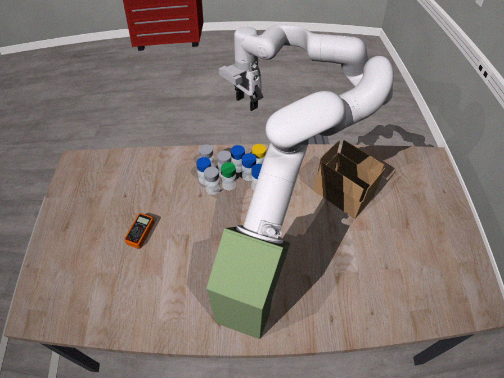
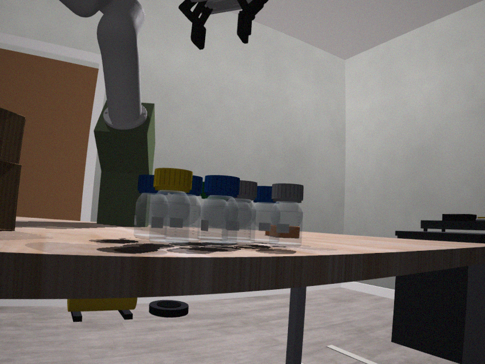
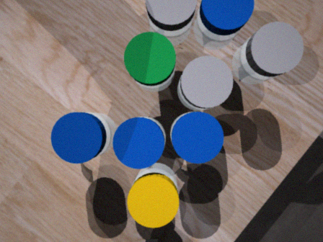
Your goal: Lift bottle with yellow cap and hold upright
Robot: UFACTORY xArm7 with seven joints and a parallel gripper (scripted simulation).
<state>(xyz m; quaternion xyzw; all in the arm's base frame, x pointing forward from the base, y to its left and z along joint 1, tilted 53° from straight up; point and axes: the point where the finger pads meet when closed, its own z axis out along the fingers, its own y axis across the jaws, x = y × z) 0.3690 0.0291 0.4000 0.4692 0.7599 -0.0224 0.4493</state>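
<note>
— Claw point(image 2: 220, 28) first: where is it, and is anything in it?

— High above the cluster of bottles, black fingers point(image 2: 197, 33) spread fairly wide, nothing between them.

— And the clear glass bottle with the yellow cap point(image 1: 259, 151)?

— Standing upright on the wooden bench point(image 1: 101, 292), at the far edge of the cluster, near the white arm's lower link point(image 1: 271, 190). In the wrist view its cap point(image 3: 153, 200) sits just below two blue-capped bottles point(image 3: 138, 142) that stand side by side.

— The other containers?

— All upright: four clear bottles with blue caps, three with grey caps point(image 3: 206, 82), one with a green cap point(image 3: 150, 57), packed close. Whether they hold anything, I cannot tell. An open brown cardboard box point(image 1: 350, 179) with an inner divider stands well apart; nothing shows inside it.
</note>
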